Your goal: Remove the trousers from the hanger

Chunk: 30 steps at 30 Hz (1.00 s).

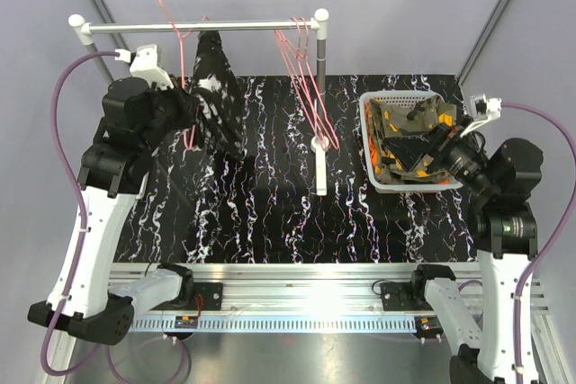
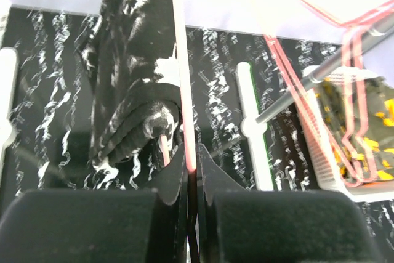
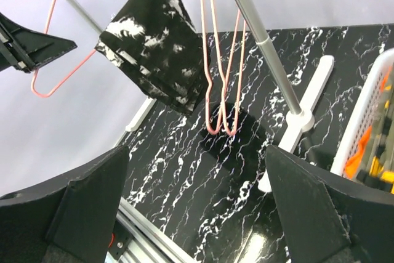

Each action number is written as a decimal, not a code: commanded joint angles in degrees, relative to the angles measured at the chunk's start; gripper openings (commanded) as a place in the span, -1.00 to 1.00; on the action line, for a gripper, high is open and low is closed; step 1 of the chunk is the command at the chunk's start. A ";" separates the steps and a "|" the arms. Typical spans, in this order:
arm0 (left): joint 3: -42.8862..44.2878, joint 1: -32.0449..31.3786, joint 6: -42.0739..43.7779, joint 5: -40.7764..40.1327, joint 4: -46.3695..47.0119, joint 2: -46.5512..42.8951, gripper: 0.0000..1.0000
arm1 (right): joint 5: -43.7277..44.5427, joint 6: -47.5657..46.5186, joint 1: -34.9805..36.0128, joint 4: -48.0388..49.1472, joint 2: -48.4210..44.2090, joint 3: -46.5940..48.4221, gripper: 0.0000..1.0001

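Left wrist shows the left gripper (image 2: 192,180) with jaws pinched on the pink hanger (image 2: 183,90), black speckled trousers (image 2: 126,90) draped on it under the rail (image 1: 198,26), right gripper (image 3: 197,214) jaws wide and empty, so any tug might slip that thin wire or unhook it.

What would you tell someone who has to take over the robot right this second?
Left fingers: shut on the pink hanger that carries the black speckled trousers, near the rack's left end.
Right fingers: open and empty, close to the basket.
Done: the camouflage trousers lie in the basket, and the bare hangers hang on the rail.
Left to do: the black pair is not yet off its hanger. It most likely goes into the basket too.
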 commanded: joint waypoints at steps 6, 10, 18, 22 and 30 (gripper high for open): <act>3.51 -4.81 -0.96 -2.00 17.18 -4.57 -1.00 | 7.01 -13.31 15.28 -7.29 9.60 15.01 0.99; -0.60 -7.54 -4.21 -3.67 16.21 -8.35 -1.00 | 15.12 -18.52 24.61 -13.61 12.94 19.94 0.99; -12.03 -12.98 -13.62 -3.93 16.12 -15.74 -1.00 | 30.91 -22.92 44.37 -13.02 17.69 19.95 0.99; -18.97 -16.50 -18.01 -4.64 19.89 -20.30 -1.00 | 45.52 -23.98 58.52 -6.11 19.97 16.62 0.99; -26.28 -28.80 -25.40 -16.49 25.69 -25.93 -1.00 | 71.08 -27.32 78.84 15.70 27.26 4.59 0.99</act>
